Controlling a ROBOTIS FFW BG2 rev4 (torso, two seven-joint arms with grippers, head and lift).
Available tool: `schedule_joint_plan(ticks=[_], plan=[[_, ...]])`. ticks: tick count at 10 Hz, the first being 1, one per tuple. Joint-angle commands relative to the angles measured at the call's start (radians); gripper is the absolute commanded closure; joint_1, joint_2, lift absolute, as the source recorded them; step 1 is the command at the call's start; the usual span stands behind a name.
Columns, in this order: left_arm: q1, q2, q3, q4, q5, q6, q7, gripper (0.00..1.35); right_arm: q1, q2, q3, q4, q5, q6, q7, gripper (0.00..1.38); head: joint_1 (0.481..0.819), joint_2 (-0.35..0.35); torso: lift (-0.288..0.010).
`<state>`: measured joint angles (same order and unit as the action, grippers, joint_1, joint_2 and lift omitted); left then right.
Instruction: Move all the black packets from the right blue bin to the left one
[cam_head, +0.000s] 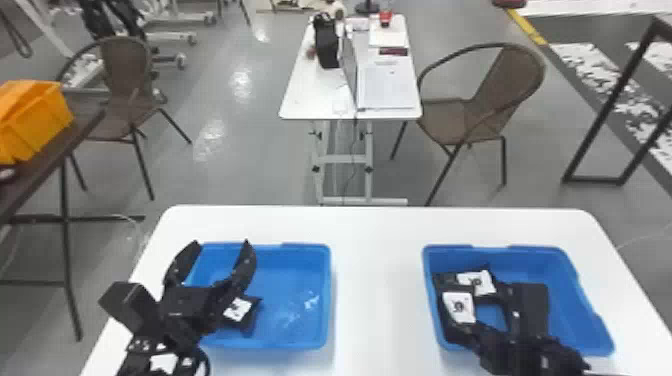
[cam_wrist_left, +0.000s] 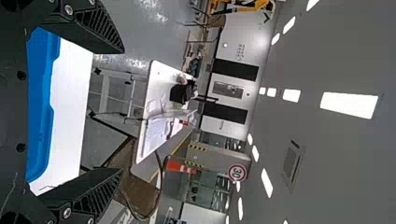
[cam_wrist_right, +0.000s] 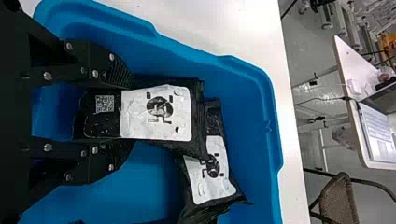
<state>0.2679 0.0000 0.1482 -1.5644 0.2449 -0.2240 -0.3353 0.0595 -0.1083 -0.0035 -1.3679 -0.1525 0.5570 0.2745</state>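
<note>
Left bin (cam_head: 326, 300): packet (cam_head: 239, 310) part-hidden by left gripper (cam_head: 222, 243). Right wrist view: right bin (cam_wrist_right: 275, 135) cut by edge.

Bright ceiling lights (cam_wrist_left: 349, 105), white glare on the floor (cam_head: 241, 84)

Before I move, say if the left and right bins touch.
Apart: the head view shows white table between the left bin and right bin.

On the desk (cam_head: 305, 100) are an open laptop (cam_head: 387, 90) and a red cup (cam_head: 385, 19). Brown chairs (cam_head: 505, 75) stand either side of it, an orange bin (cam_head: 40, 117) well to its left.
</note>
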Motion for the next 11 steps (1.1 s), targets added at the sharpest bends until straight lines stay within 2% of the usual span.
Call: schedule_joint_plan(ticks=[1, 4, 6, 7, 8, 9, 11], plan=[[0.002, -0.003, 0.004, 0.001, 0.002, 0.000, -0.001, 0.13, 0.016, -0.001, -0.001, -0.016, -0.019, -0.031, -0.004, 1.08, 0.695, 0.056, 0.000], [0.002, -0.003, 0.007, 0.001, 0.005, -0.014, -0.004, 0.13, 0.074, -0.001, -0.003, -0.125, -0.044, -0.097, -0.043, 1.08, 0.695, 0.060, 0.000], [0.002, -0.003, 0.005, 0.001, 0.010, -0.015, -0.005, 0.13, 0.100, -0.005, -0.007, -0.188, -0.065, -0.135, -0.043, 1.08, 0.695, 0.061, 0.000], [0.001, -0.003, 0.002, 0.000, 0.014, -0.017, -0.004, 0.12, 0.098, -0.013, 0.000, -0.235, -0.071, -0.154, -0.015, 1.08, 0.695, 0.061, 0.000], [-0.001, -0.003, -0.004, -0.002, 0.022, -0.015, -0.005, 0.12, 0.075, -0.021, 0.020, -0.284, -0.048, -0.166, 0.049, 1.08, 0.695, 0.067, 0.000], [-0.009, -0.003, -0.015, -0.014, 0.042, 0.015, -0.005, 0.12, 0.029, -0.030, 0.045, -0.313, 0.001, -0.175, 0.147, 1.08, 0.695, 0.082, 0.000], [-0.032, -0.003, -0.033, -0.057, 0.085, 0.095, -0.027, 0.12, -0.069, -0.039, 0.123, -0.312, 0.060, -0.187, 0.299, 1.08, 0.695, 0.119, 0.000]])
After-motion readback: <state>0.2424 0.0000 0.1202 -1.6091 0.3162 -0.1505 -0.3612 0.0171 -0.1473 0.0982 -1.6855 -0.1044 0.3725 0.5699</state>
